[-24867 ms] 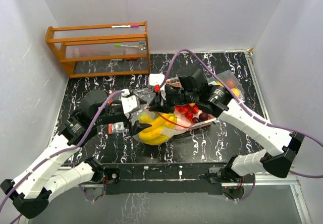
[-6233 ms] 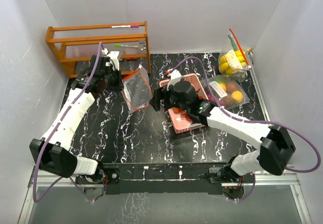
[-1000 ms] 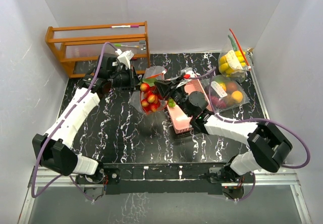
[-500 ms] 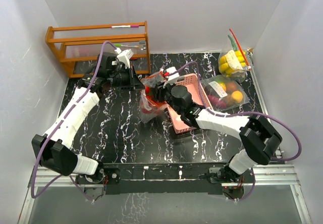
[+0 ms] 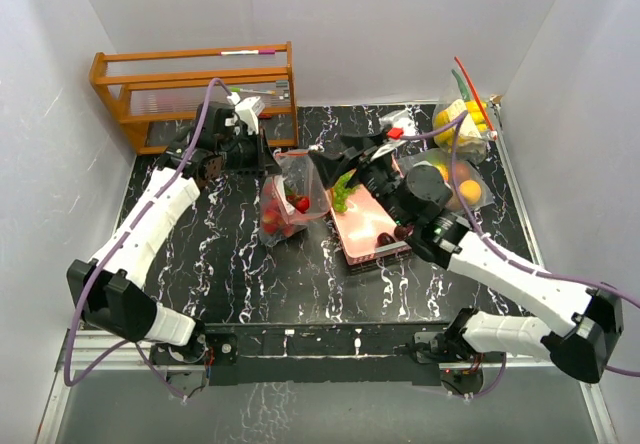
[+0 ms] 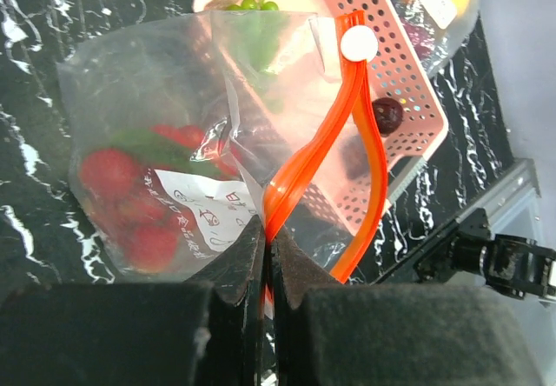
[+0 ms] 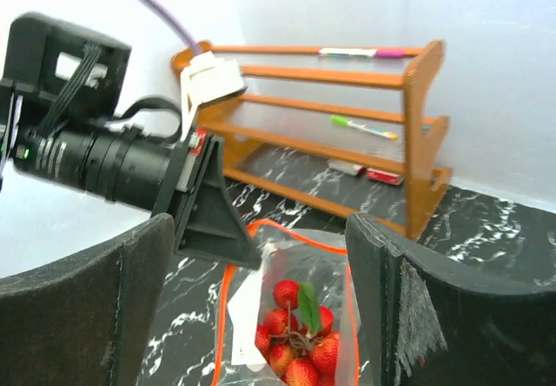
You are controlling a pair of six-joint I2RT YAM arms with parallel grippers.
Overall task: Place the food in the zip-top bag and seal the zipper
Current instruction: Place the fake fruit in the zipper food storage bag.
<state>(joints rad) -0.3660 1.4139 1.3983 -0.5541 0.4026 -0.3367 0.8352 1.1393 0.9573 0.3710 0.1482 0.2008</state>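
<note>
My left gripper is pinched tight on the orange zipper rim of the zip-top bag. The bag hangs just left of the pink tray with red berries inside, and my right gripper stands wide and empty over its mouth. The plum lying on the tray looks light, hard and slick, so I'd pinch it squarely across its middle.

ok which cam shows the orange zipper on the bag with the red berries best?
Left wrist: the orange zipper runs from the shut left gripper up to its white slider, tracks apart, unsealed. Right wrist looks down into the bag and catches only part of the zipper along the mouth. Top external shows the bag small, zipper barely discernible.
</note>
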